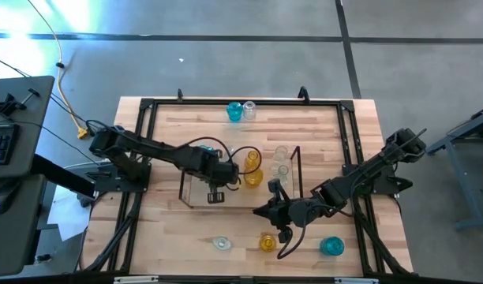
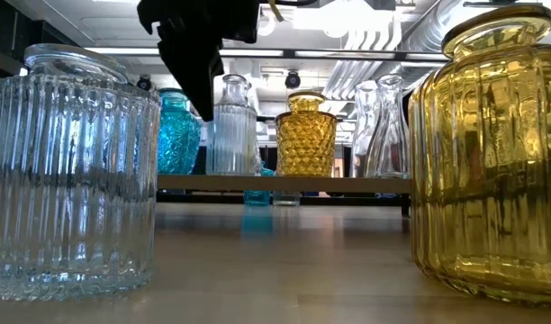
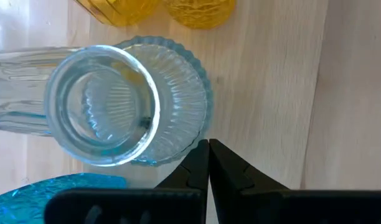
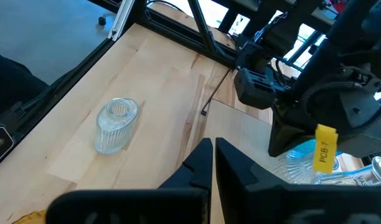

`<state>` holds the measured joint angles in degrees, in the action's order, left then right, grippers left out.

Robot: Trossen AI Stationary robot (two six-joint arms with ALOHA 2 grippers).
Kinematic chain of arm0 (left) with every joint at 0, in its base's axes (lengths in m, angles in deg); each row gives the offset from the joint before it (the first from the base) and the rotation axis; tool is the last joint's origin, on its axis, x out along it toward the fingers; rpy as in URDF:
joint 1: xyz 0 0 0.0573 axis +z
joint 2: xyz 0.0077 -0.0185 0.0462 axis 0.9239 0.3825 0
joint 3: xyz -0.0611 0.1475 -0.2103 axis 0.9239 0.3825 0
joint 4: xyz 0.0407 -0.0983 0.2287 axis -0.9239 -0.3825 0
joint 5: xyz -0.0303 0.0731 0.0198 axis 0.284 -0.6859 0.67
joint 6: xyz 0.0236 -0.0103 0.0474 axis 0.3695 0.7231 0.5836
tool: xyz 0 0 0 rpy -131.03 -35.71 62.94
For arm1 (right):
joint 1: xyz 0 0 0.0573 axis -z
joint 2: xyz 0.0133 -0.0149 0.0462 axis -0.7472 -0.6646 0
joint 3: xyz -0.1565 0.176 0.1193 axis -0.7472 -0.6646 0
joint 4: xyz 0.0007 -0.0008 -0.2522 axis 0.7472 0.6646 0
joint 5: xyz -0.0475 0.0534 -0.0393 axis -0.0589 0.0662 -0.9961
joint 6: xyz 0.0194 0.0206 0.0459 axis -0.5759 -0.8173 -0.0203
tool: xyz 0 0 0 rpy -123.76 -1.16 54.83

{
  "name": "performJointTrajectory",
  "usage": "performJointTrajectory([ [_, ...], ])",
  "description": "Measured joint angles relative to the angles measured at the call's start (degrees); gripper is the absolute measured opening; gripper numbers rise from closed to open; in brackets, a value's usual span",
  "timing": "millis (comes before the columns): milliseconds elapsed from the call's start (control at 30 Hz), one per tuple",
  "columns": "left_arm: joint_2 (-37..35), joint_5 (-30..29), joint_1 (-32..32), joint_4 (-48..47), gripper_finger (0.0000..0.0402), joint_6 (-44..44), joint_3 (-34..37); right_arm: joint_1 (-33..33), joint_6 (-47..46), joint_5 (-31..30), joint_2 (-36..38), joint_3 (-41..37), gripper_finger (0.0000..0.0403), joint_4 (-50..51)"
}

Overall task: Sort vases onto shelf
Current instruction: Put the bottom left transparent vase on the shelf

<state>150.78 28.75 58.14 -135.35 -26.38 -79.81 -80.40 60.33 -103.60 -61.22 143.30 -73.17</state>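
The left gripper [image 1: 216, 194] hung over the shelf [image 1: 196, 203] in the middle of the table [image 1: 170, 229]. Its two fingers [image 3: 206, 171] were pressed tight together and held nothing. Right under it stood a clear ribbed vase [image 3: 125, 102], with two yellow vases [image 1: 252, 167] just beside it on the shelf.

The right gripper [image 1: 261, 211] was high over the table, near the front corner of the shelf. Its fingers [image 4: 209, 165] were squeezed together too — nothing was in them.

Some vases sat on the bare table. Near the front edge stood a clear vase [image 1: 220, 244], a yellow vase [image 1: 267, 241] and a blue vase [image 1: 331, 246]. By the back edge, a blue one [image 1: 234, 111] stood touching a clear one [image 1: 249, 109]. More clear vases [image 1: 282, 160] stood at the right end of the shelf, close together.

From low down, a clear one [image 2: 70, 171] and a yellow one [image 2: 487, 153] looked very big — they were closest to that camera.
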Motion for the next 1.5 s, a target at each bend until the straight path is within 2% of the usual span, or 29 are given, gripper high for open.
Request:
performJointTrajectory([
  [233, -0.1, 0.27, -1.3, -0.01, 0.0, -0.55, 0.0, 0.0, 0.0, 0.0, 0.0, 0.0, 0.0, 0.0],
  [367, -2.93, 0.21, -4.67, 1.63, 0.0, -1.57, 0.0, -0.69, -0.79, -1.12, 0.0, 0.0, 0.0, 0.5],
  [500, -7.35, 0.53, -8.68, 8.63, 0.0, -1.47, 1.04, -2.52, -1.77, -5.75, 0.25, -0.02, 0.0, 1.23],
  [600, -11.8, 2.57, -10.14, 18.95, 0.0, -0.76, 5.28, -4.56, -4.76, -7.43, 0.76, 0.69, 0.0, 4.36],
  [733, -18.4, 9.5, -11.17, 34.48, 0.0, 3.27, 14.01, -7.68, -18.51, -7.45, 0.75, 7.27, 0.0, 19.92],
  [833, -23.58, 12.12, -11.7, 44.92, 0.0, 6.66, 19.62, -10.01, -31.7, -7.27, 0.31, 12.83, 0.0, 32.66],
  [933, -28.56, 11.75, -11.94, 51.5, 0.0, 8.98, 23.65, -12.46, -46.02, -5.44, -0.53, 17.87, 0.0, 44.04],
  [1100, -36.45, 10.42, -12.73, 56.74, 0.0, 12.67, 29.26, -16.22, -67.94, 0.83, -4.25, 23.83, 0.0, 60.09],
  [1200, -40.54, 9.28, -12.98, 59.09, 0.0, 13.51, 32.51, -18.63, -79.54, 5.66, -6.86, 25.51, 0.0001, 65.32],
  [1300, -44.21, 7.54, -13.23, 60.75, 0.0001, 13.57, 35.56, -21.04, -88.06, 11.08, -8.66, 25.38, 0.0018, 65.65],
  [1500, -49.54, 5.45, -13.99, 61.18, 0.0001, 13.51, 39.55, -24.98, -105.59, 19.38, -11.78, 25.24, 0.0112, 69.26],
])
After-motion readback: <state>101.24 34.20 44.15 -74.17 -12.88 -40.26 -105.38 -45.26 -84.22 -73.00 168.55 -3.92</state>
